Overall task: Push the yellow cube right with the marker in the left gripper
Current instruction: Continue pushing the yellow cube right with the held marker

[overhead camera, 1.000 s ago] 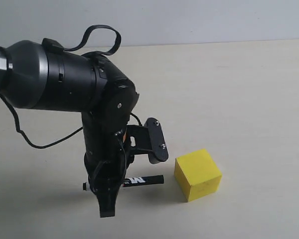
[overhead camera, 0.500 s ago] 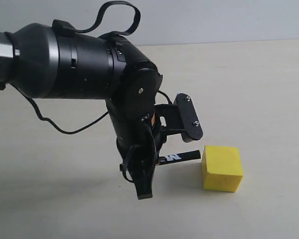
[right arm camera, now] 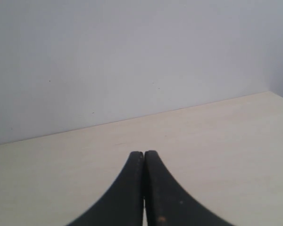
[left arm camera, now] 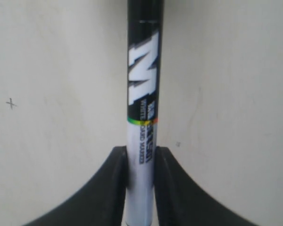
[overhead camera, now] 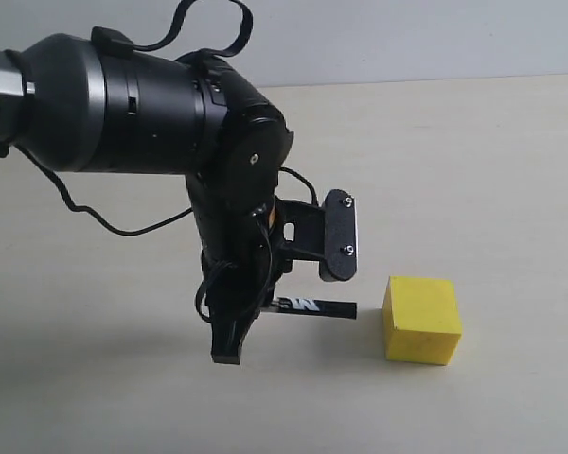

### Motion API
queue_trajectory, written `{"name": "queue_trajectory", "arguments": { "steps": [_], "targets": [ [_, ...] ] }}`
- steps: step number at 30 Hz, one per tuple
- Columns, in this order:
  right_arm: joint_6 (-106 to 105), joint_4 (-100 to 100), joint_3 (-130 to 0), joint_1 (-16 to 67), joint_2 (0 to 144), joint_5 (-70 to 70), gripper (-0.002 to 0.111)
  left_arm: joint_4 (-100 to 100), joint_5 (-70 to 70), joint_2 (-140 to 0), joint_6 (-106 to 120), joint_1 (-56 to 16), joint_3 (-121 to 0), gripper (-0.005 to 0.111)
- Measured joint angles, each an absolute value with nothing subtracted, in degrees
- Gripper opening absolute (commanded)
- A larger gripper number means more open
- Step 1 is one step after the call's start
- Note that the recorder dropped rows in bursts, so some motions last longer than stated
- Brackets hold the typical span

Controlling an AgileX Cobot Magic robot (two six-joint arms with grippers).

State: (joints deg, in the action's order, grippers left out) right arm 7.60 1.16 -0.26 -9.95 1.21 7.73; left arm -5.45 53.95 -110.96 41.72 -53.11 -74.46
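left jaws clamped on the slim white-and-black marker (overhead camera: 314, 307), right jaws closed empty, we should push level into the middle of the matte yellow cube (overhead camera: 422, 320).

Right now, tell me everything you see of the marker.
The marker is a slim pen: black cap printed with a white M, a rainbow band, then a white barrel with small print. The left tool clamps the white barrel. The pen lies roughly level, low over the table, black end pointing at the yellow cube, short of touching it.
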Motion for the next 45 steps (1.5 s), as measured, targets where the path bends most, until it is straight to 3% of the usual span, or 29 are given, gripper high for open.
{"name": "queue_trajectory", "arguments": {
  "steps": [16,28,35,45],
  "targets": [
    [7.6,1.16,-0.26,-9.95,1.21,7.73,0.0,-4.15,50.33,-114.11,45.65,-51.21,-74.45,0.0],
    [7.6,1.16,-0.26,-9.95,1.21,7.73,0.0,3.12,49.0,-116.96,48.32,-55.97,-82.68,0.0],
    [7.6,1.16,-0.26,-9.95,1.21,7.73,0.0,-1.66,59.38,-117.34,36.36,-53.35,-83.7,0.0],
    [7.6,1.16,-0.26,-9.95,1.21,7.73,0.0,-3.96,54.05,-119.97,33.95,-58.11,-84.29,0.0]
  ]
}}
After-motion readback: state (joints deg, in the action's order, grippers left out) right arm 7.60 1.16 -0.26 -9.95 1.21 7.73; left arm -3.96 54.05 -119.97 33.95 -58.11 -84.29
